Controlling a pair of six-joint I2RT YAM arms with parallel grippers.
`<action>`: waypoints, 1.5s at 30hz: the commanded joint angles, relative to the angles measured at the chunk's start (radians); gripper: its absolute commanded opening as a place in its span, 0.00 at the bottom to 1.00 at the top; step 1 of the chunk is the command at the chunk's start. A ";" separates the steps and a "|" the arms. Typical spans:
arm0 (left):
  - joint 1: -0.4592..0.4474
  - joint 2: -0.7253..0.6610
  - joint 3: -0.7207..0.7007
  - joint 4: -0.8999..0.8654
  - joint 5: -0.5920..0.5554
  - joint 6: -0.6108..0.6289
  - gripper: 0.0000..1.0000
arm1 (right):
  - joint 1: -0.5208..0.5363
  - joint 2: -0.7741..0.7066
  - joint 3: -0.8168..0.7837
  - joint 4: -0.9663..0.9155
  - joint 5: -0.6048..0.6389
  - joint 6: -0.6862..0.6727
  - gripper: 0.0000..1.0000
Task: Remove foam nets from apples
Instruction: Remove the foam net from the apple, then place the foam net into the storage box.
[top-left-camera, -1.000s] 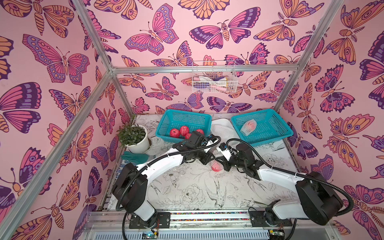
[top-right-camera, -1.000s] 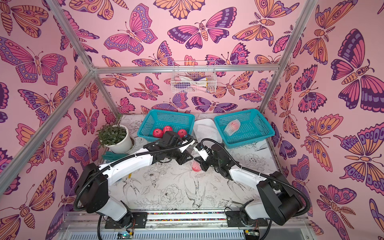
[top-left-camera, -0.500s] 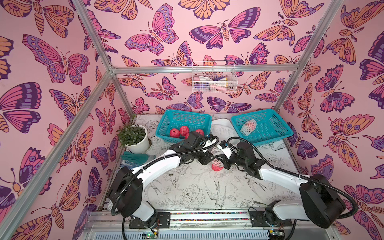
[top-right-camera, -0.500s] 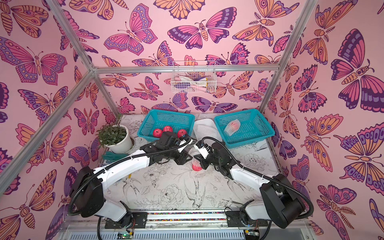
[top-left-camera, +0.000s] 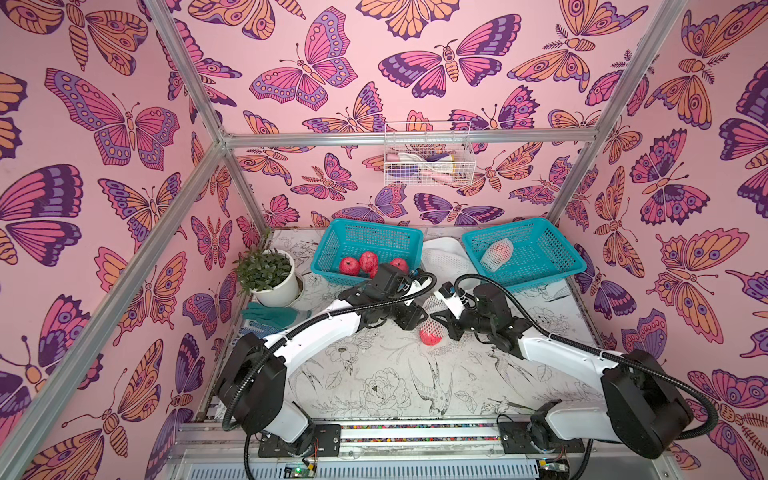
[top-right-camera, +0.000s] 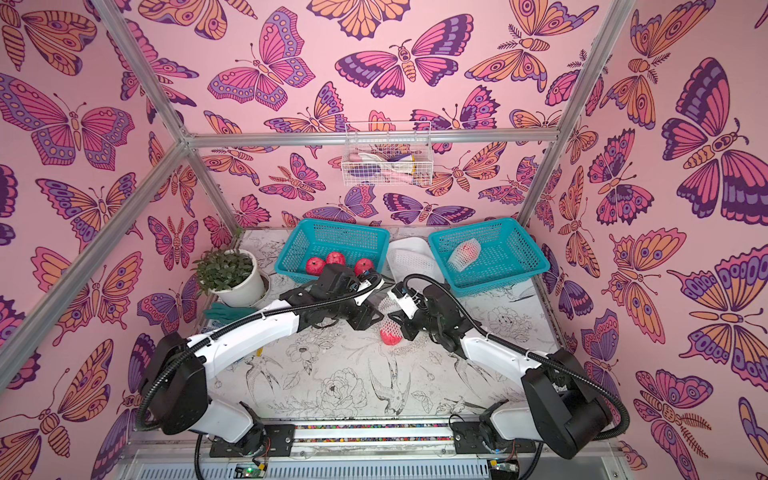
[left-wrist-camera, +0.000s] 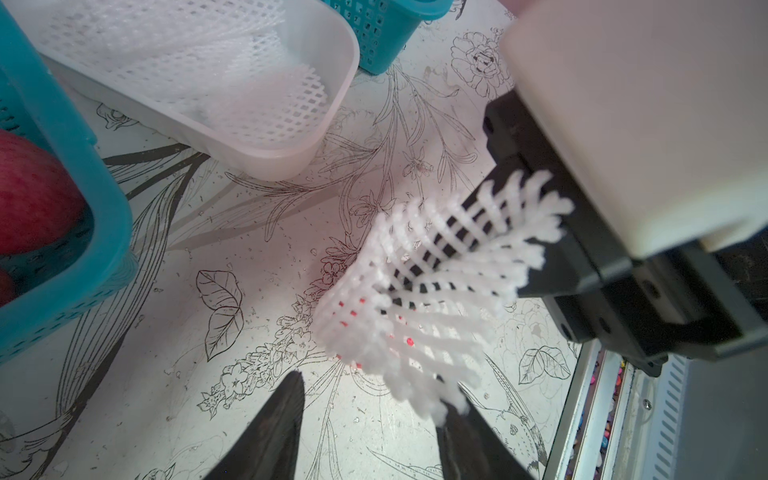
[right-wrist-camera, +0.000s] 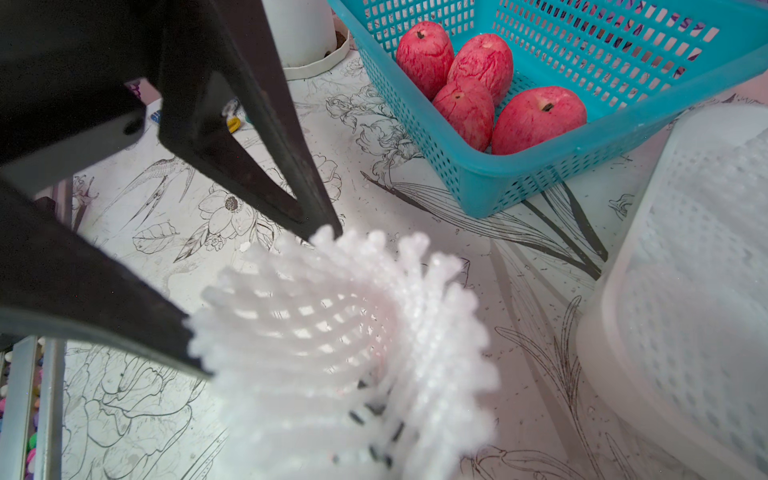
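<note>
Apples (right-wrist-camera: 536, 116) lie in teal basket (right-wrist-camera: 498, 176); foam nets (left-wrist-camera: 187, 50) in tray (left-wrist-camera: 270, 163).

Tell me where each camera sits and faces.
Top views: high up front, looking down on the table; both arms show.
Left wrist: faces the foam net pinched by the right end effector; own open left end effector shows.
Right wrist: faces net and apple basket; left end effector shows.
Shared: both wrist views show net and white tray.

left fingers (left-wrist-camera: 274, 428): spread wider apart beside the foam net (left-wrist-camera: 399, 307) | left arm (top-left-camera: 316, 336): elbow shifted slightly outward
</note>
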 joint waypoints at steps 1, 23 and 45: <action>0.009 -0.037 -0.016 0.007 -0.003 0.002 0.53 | 0.003 -0.030 0.034 0.003 -0.010 0.010 0.03; 0.050 -0.115 -0.031 -0.012 -0.098 0.000 0.82 | -0.069 0.268 0.732 -0.675 0.566 -0.090 0.02; 0.056 0.020 0.047 -0.082 -0.081 0.056 0.81 | -0.079 0.696 1.043 -0.863 0.787 -0.356 0.02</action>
